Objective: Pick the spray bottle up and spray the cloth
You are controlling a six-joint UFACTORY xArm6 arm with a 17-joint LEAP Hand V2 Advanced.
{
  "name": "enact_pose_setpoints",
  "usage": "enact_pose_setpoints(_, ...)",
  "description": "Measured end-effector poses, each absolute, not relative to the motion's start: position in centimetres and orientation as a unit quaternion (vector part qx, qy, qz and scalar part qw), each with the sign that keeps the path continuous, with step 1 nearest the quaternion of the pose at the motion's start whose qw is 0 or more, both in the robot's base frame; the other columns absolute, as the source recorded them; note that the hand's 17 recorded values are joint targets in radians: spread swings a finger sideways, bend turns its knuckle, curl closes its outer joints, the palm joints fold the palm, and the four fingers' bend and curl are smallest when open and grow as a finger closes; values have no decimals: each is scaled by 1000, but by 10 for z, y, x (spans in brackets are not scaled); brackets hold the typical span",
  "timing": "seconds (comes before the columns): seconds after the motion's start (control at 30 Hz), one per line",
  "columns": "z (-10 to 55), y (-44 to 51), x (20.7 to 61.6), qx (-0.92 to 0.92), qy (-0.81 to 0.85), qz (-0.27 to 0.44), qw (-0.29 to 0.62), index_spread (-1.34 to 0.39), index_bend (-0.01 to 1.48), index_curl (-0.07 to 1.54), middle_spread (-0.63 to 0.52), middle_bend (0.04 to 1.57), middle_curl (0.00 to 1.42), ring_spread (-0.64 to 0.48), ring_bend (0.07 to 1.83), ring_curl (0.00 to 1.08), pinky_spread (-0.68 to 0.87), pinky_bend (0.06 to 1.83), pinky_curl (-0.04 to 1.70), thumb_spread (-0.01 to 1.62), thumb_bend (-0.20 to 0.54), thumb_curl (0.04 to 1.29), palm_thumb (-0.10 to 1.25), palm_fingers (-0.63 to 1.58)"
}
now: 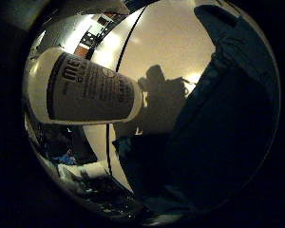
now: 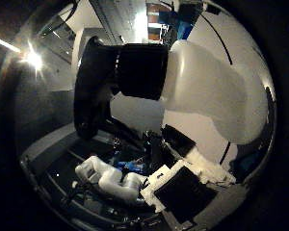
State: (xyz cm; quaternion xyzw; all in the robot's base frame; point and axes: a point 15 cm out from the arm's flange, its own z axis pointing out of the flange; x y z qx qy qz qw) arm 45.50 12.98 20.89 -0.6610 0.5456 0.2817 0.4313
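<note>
One spray bottle (image 2: 202,91): white body, one black spray head (image 2: 115,82), one dark printed label (image 1: 92,88). One pale table surface (image 1: 166,42), crossed by one dark seam. One hand (image 2: 183,185).

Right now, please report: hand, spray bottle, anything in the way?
Hand beside spray bottle, finger state unclear. Bottle shows in both palm views, black spray head visible. Dark cloth near. Nothing seen blocking.

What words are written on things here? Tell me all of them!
Label on the spray bottle: big pale letters and smaller lines on a dark band, first big letters "ME", the rest too blurred to read.
Black spray head: no print shows.
Everything else: no words, numbers or signs can be made out.
</note>
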Motion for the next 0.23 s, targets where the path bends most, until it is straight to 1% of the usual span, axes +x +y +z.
enact_pose_setpoints(0.23,215,118,456,-662,548,271,433,-259,168,313,51,210,367,99,473,273,408,858,-4,997,-26,368,704,172)
